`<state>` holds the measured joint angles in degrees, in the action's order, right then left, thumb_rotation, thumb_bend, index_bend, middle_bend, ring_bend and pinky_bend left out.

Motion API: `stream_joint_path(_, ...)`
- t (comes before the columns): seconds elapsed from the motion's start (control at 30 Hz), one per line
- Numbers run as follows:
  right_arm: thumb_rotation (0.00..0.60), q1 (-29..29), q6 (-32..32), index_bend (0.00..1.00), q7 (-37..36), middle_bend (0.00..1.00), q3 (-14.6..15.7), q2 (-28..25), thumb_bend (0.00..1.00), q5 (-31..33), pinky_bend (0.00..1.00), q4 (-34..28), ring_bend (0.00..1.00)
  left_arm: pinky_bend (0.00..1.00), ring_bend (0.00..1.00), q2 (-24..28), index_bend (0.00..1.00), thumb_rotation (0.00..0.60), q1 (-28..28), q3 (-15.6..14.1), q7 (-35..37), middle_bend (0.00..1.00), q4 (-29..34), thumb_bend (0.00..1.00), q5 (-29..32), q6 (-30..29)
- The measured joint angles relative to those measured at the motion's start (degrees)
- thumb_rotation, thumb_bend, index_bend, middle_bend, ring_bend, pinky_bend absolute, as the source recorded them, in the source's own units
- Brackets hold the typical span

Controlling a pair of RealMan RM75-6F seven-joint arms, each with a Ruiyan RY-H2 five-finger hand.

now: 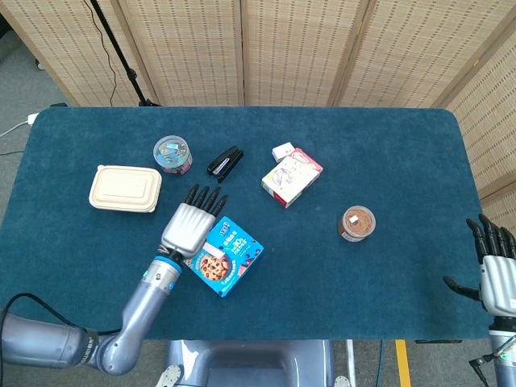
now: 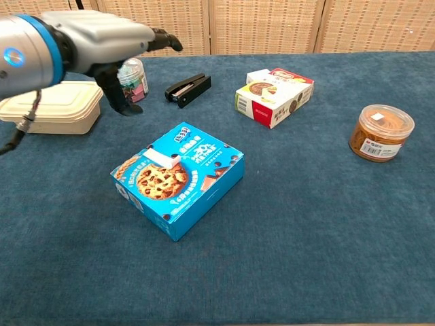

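1. Left hand [image 1: 187, 229]: raised above the table [image 1: 387, 161], palm down, fingers spread and straight, holding nothing. In the chest view it sits high at the upper left [image 2: 102, 41], clear of everything below.
2. Cookie box [image 1: 226, 256]: blue, flat on the table, just to the right of and below the left hand in the head view. The hand overlaps its upper-left corner there, but the chest view shows the box [image 2: 178, 178] untouched, with a small white tab lying on its top face.
3. Key relation: the box lies toward the robot and to the right of the left fingertips, which point away from the robot. Its long axis runs diagonally, from near left to far right.
4. Right hand [image 1: 493, 270]: at the table's right edge, fingers upright and apart, empty. It is well apart from the box; the left hand is much the nearer.
5. Nearby: beige lunch box [image 1: 125, 189] to the hand's left, round jar of clips [image 1: 173, 154] and black stapler [image 1: 226, 163] beyond the fingertips.
6. Further off: white snack box [image 1: 291, 176] and brown-lidded tub [image 1: 357, 223], to the right.
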<state>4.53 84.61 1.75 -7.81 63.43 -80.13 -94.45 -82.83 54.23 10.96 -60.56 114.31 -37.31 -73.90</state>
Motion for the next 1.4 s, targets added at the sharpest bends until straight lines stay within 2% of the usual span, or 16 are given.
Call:
stream_joint_path(0.3,0.6,1.97,-0.94,0.0,3.55,0.0,1.87,1.89,0.0,-5.5,0.0,2.36,0.0,0.0,0.0,13.7,0.0,0.6,-8.99,-4.62,18.63,0.0,0.43,0.16,-15.59,2.55)
stream_joint_path(0.47,0.6,4.66,-3.4,0.01,6.21,0.0,2.99,1.79,0.04,-9.96,0.0,2.1,0.0,0.0,0.0,19.89,0.0,0.6,-17.0,-8.22,29.75,0.0,-1.53,0.13,-24.01,0.45)
stream_joint_path(0.63,0.6,7.49,-6.25,0.05,11.36,0.0,3.5,0.88,0.2,-12.98,0.0,-0.64,0.0,0.0,0.0,22.77,0.0,0.6,-26.03,-11.07,37.62,0.0,-3.51,0.13,-27.25,-5.79)
stream_joint_path(0.73,0.6,9.51,-8.93,0.08,15.16,0.0,3.62,0.61,0.38,-14.19,0.0,-3.34,0.0,0.0,0.0,23.99,0.0,0.6,-30.12,-12.23,41.93,0.0,-4.36,0.13,-28.52,-8.68)
stream_joint_path(0.83,0.6,11.47,-11.91,0.1,19.09,0.0,3.6,0.75,0.53,-14.53,0.0,-5.95,0.0,0.0,0.0,24.86,0.0,0.6,-33.45,-12.87,45.57,0.0,-4.82,0.13,-29.73,-11.14)
stream_joint_path(1.1,0.6,17.37,-20.27,0.19,29.84,0.0,2.13,3.77,0.84,-12.23,0.0,-11.76,0.0,0.0,0.0,26.27,0.0,0.6,-39.79,-13.06,52.39,0.0,-5.15,0.13,-31.49,-14.61)
stream_joint_path(1.23,0.6,20.42,-23.79,0.22,36.8,0.0,0.77,6.52,0.89,-9.26,0.0,-13.6,0.0,0.0,0.0,26.98,0.0,0.6,-40.79,-12.32,54.87,0.0,-5.47,0.13,-32.89,-14.85)
stream_joint_path(1.4,0.6,25.23,-28.18,0.24,45.35,0.0,-1.05,12.75,0.9,-3.42,0.0,-14.49,0.0,0.0,0.0,27.86,0.0,0.6,-41.29,-11.36,57.69,0.0,-6.25,0.13,-33.48,-13.3)
